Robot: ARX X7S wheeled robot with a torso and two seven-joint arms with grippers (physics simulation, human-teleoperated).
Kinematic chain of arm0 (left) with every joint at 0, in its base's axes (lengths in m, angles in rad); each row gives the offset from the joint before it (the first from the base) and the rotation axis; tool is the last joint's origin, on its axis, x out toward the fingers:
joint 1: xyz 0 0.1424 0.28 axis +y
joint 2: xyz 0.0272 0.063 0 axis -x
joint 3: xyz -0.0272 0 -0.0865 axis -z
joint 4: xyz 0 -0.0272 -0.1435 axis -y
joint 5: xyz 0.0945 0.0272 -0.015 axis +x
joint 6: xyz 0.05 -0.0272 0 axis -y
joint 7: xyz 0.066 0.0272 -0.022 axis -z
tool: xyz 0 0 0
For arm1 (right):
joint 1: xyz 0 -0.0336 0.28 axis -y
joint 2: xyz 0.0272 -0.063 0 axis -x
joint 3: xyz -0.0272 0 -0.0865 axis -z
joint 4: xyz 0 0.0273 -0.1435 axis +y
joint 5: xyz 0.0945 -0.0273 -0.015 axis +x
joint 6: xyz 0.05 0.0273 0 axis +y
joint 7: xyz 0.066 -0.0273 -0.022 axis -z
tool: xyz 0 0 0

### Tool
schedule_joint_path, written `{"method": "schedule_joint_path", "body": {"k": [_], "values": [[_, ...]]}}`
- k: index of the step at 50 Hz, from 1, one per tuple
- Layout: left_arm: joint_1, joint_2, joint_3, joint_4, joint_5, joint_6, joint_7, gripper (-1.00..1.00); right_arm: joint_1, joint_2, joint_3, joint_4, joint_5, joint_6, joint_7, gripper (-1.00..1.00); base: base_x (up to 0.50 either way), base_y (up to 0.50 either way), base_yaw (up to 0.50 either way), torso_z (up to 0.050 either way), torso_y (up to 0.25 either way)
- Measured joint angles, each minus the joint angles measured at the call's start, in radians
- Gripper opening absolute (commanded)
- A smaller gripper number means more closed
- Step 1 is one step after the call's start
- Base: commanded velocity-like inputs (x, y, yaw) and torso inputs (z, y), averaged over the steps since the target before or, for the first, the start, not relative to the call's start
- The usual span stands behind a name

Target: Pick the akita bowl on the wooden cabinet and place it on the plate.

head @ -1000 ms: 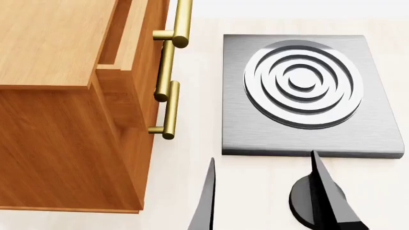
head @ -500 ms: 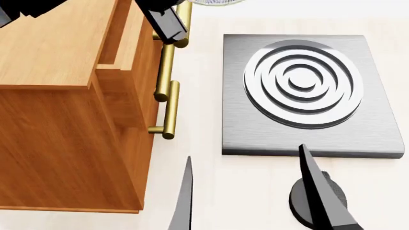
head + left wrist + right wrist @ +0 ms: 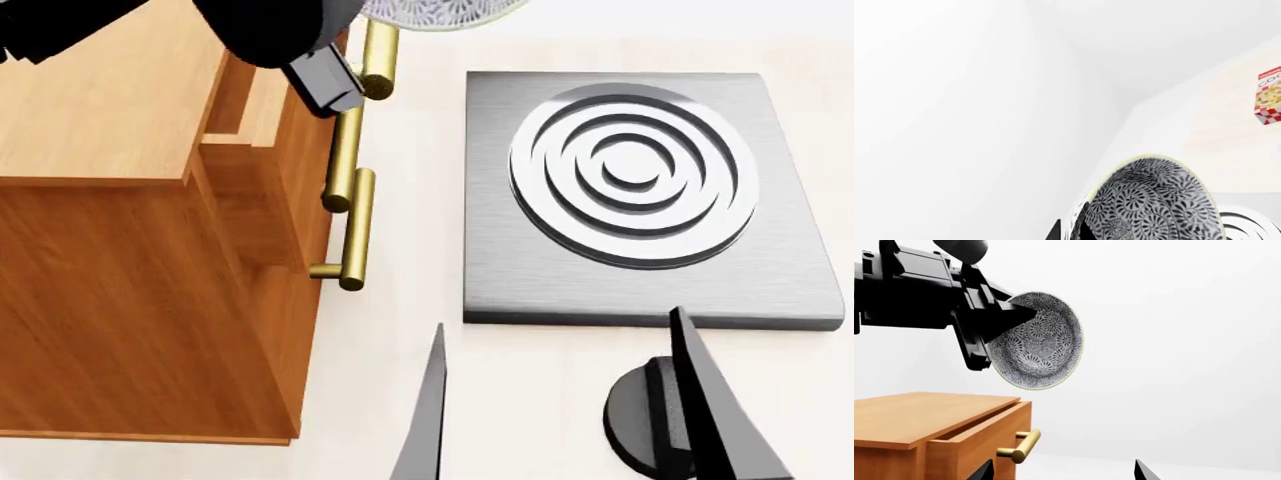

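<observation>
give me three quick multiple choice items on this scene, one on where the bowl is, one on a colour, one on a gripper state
1. Where is the akita bowl?
A. lying in the open drawer
B. held in the air above the wooden cabinet
C. sitting on the stove burner

2. What colour are the cabinet's bar handles?
A. brass
B. black
C. white

3. What is the left gripper doing?
A. open and empty
B. gripping a drawer handle
C. shut on the bowl

Answers:
1 B: the right wrist view shows the bowl tilted on edge, clear of the cabinet top.
2 A: the bars look gold-yellow in the head view.
3 C: its dark fingers clamp the bowl's rim in the right wrist view.
</observation>
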State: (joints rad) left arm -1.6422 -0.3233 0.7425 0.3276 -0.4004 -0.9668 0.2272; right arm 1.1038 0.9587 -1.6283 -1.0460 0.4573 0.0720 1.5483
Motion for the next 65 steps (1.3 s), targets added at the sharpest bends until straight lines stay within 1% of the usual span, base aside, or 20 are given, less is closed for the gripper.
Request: {"method": "schedule_joint_path", "body": {"k": [17, 39, 65], "values": [[0.023, -0.028, -0.013, 0.053, -0.023, -0.014, -0.002, -1.0, 0.024, 0.004, -0.028, -0.001, 0.001, 0.0, 0.016, 1.0, 0.0, 0.0, 0.0, 0.0, 0.0], [0.087, -0.047, -0.01, 0.161, -0.065, -0.04, -0.014, -1.0, 0.027, 0.014, -0.03, -0.001, -0.001, -0.006, 0.019, 1.0, 0.0, 0.0, 0.0, 0.0, 0.0], [0.158, -0.066, -0.059, 0.319, -0.139, -0.091, -0.056, -1.0, 0.026, 0.029, -0.03, -0.001, -0.006, -0.011, 0.02, 1.0, 0.0, 0.0, 0.0, 0.0, 0.0]]}}
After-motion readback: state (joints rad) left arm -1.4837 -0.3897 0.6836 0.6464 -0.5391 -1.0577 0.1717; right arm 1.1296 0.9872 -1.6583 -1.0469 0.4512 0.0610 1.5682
